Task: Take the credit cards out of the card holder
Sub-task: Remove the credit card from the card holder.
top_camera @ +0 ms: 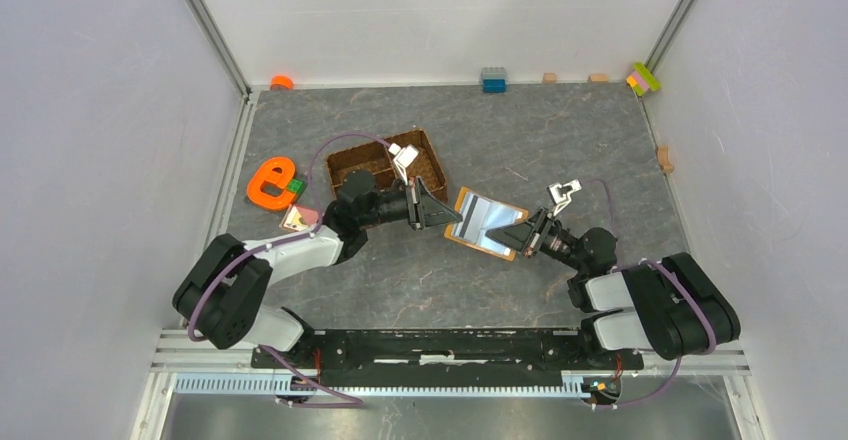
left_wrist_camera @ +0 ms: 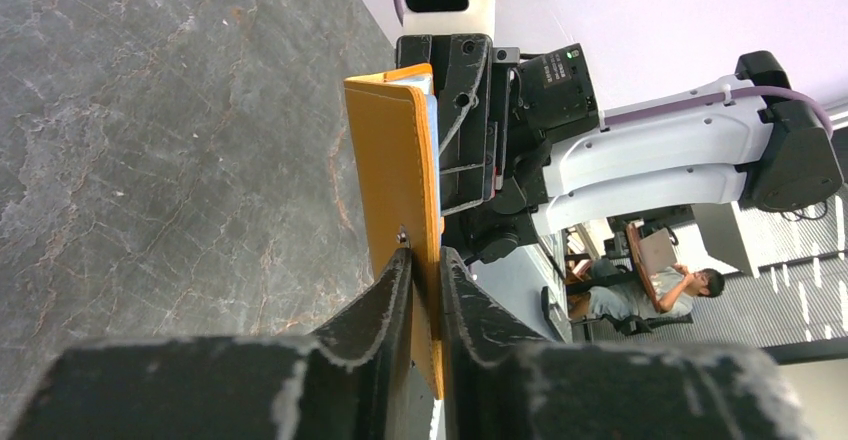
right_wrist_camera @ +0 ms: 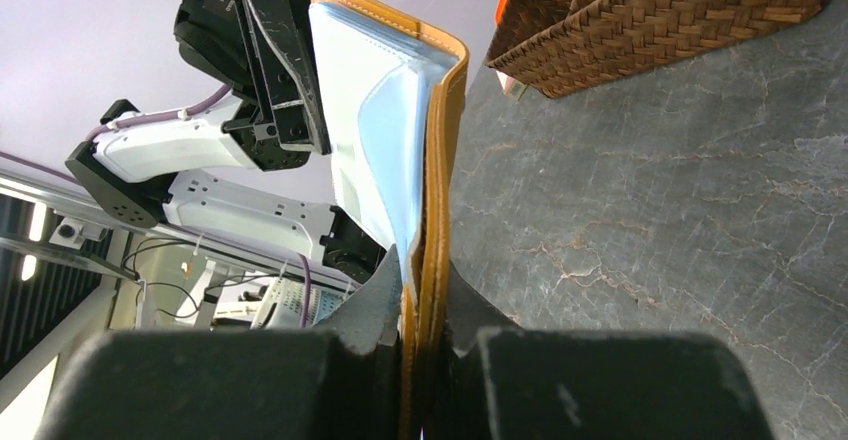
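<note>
- Where the overhead view begins at the left, an orange e-shaped toy [top_camera: 270, 182] lies flat on the table [top_camera: 600, 160] with a green brick [top_camera: 296, 186] against it. Neither belongs to the task.
- Next comes the brown woven tray [top_camera: 372, 163], with two compartments side by side. The left arm [top_camera: 370, 205] covers part of the right one, and in what shows I can make out no contents.
- Left gripper [top_camera: 446, 212]: its fingers are clenched on the card holder's left edge. The left wrist view shows both pads pressed flat on the orange leather, near a small metal stud.
- The card holder [top_camera: 487, 223] hangs spread open between the two arms, near the tray's front corner. It is well above the table, with its pale blue-grey side facing up.
- As a container, its lining [right_wrist_camera: 365, 150] bulges in layered pockets, so something probably fills them. The credit cards cannot be told from the lining in any view.
- Handling, as I judge it: the wallet is light, soft and floppy and bends at its fold, so it wants a hold at both edges. Cards would be thin, stiff and slick. Pinch an exposed short edge and draw along the slot, not across it.
- Right gripper [top_camera: 518, 235]: its fingers are clamped on the holder's right edge, with leather and lining together between them.
</note>
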